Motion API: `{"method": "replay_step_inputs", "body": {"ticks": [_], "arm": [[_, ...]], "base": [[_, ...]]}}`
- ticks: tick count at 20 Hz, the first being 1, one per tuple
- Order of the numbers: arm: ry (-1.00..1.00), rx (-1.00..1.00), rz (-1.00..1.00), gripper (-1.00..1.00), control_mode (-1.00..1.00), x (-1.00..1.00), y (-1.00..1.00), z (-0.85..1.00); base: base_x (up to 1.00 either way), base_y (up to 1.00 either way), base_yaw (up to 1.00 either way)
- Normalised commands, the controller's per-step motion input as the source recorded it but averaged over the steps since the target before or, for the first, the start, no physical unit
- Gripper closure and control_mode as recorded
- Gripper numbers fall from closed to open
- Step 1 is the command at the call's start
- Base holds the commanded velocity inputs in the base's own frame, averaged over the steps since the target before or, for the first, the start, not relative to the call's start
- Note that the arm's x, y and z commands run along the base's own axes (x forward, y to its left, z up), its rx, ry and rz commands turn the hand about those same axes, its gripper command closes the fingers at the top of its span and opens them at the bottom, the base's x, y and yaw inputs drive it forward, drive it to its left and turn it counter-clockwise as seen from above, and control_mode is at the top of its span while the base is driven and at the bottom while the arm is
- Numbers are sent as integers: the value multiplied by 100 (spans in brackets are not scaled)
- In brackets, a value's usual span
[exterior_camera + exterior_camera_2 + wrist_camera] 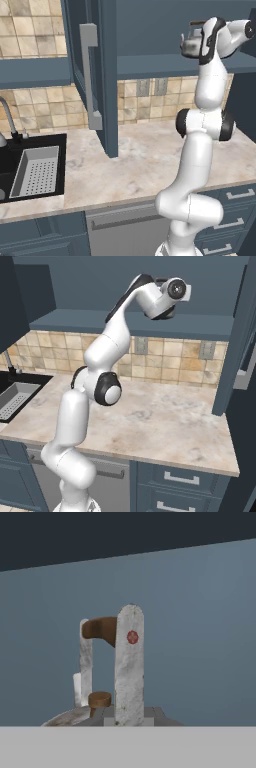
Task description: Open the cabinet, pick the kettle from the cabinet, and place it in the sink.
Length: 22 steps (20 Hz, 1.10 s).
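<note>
kettle (190,44): from my left base view i get just its silver left side and handle top; the arm's wrist covers the rest.
kettle body, hand view: cut off at the bottom; lid knob and handle uprights remain.
hand: buried behind the wrist in both base views.
sink (10,165): cut by the left edge; tap top too.
cabinet (92,75): door runs off the top.

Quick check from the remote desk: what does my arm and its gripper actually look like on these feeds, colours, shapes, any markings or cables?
The arm is made of glossy white rounded segments with dark, nearly black joints; a round dark cap with a lighter centre sits near the wrist. No loose cables or markings show. The gripper appears as small dark-grey blocky finger tips.
</note>
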Motion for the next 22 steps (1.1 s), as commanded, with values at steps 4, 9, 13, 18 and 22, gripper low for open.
{"method": "replay_step_inputs", "body": {"ticks": [4,9,13,18,22], "arm": [[0,12,0,100,-100,-50,-29,16],[-4,8,0,100,-100,-70,-22,9],[-8,1,0,100,-100,-75,-12,2],[-15,-1,0,100,-100,-75,-1,-9],[-19,-5,0,100,-100,-75,0,-17]], "base": [[0,0,0],[0,0,0],[0,0,0],[0,0,0],[0,0,0]]}}
